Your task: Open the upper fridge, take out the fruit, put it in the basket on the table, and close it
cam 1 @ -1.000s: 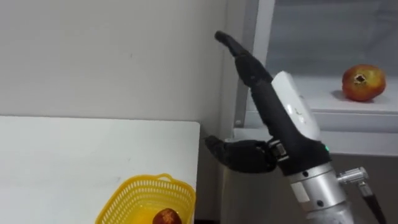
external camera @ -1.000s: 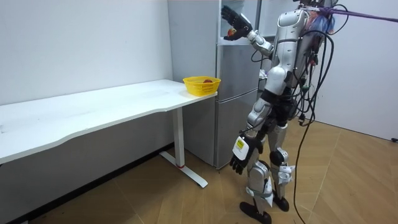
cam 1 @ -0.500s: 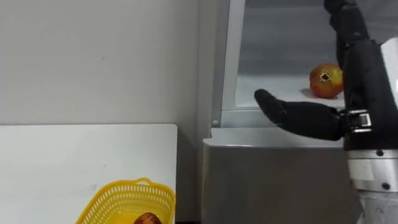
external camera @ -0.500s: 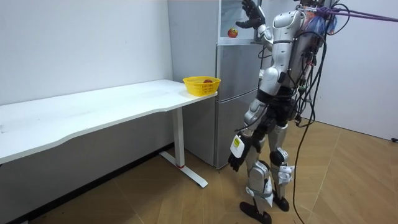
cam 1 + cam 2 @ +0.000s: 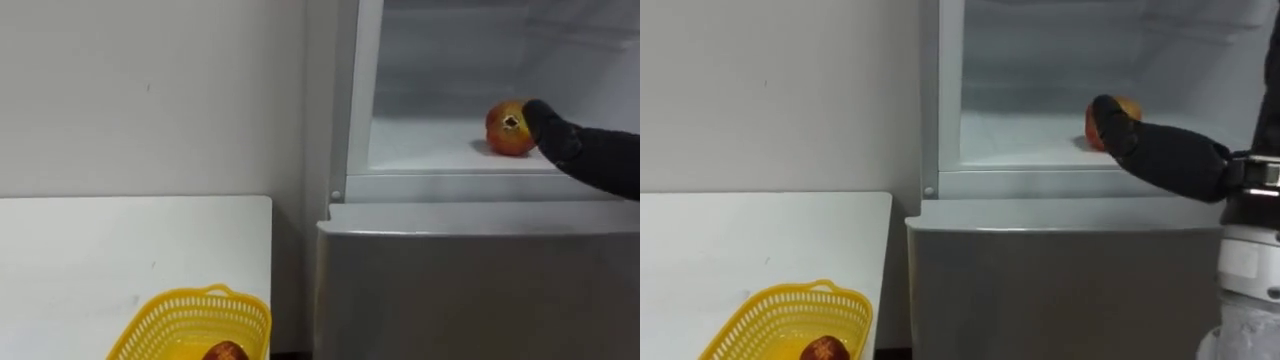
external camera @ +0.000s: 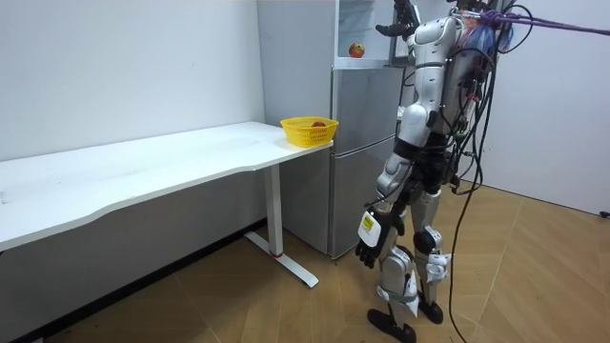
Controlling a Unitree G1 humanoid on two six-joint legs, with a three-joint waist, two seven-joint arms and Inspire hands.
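1. Fingers (image 5: 1273, 80) of the right hand (image 5: 1180, 158) stand straight and spread, grasping nothing; its thumb tip is at the pomegranate's (image 5: 506, 130) right side.
2. The pomegranate sits on the open upper fridge shelf (image 5: 420, 150).
3. The left hand (image 6: 367, 252) hangs loose and empty beside the thigh.
4. A yellow basket (image 5: 160, 322) stands on the white table (image 5: 90, 250).

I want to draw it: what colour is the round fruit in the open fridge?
The round fruit is red with orange-yellow patches, clearest in the left eye view.
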